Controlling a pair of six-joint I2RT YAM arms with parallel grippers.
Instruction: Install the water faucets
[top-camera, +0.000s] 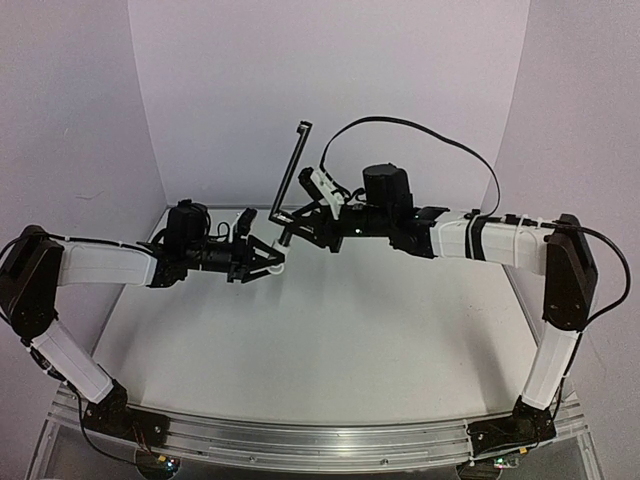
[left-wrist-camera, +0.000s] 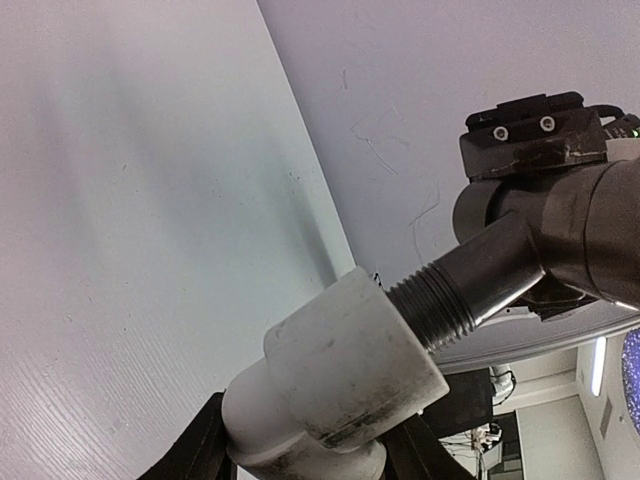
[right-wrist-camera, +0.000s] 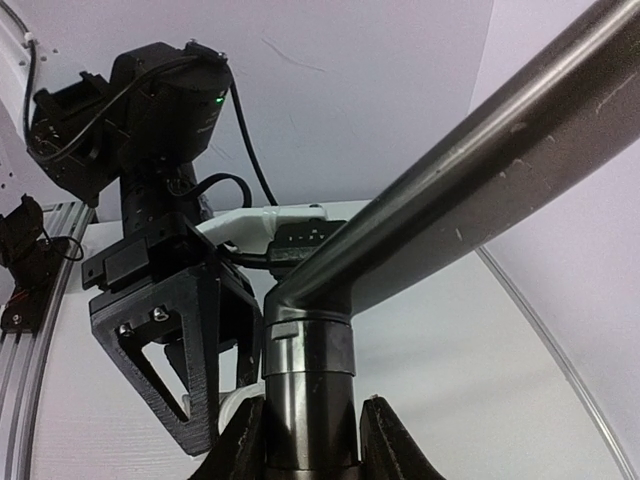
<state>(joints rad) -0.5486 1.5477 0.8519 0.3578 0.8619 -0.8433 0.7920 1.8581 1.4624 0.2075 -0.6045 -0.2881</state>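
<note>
Both arms meet in mid-air above the table's far middle. My right gripper (top-camera: 292, 228) is shut on the black faucet (top-camera: 292, 180), whose thin rod rises up to a short crossbar. In the right wrist view my gripper (right-wrist-camera: 305, 445) clamps the faucet's dark cylindrical body (right-wrist-camera: 308, 370), and the rod (right-wrist-camera: 470, 190) slants up to the right. My left gripper (top-camera: 266, 262) is shut on the white plastic fitting (top-camera: 278, 266). In the left wrist view the gripper (left-wrist-camera: 310, 462) holds the fitting (left-wrist-camera: 345, 365), and the faucet's threaded end (left-wrist-camera: 435, 305) sits at the fitting's mouth.
The white table (top-camera: 330, 340) lies below both arms, with white walls behind and a raised rim at its sides. A black cable (top-camera: 420, 130) loops above the right arm. The left gripper's black frame (right-wrist-camera: 170, 340) fills the left of the right wrist view.
</note>
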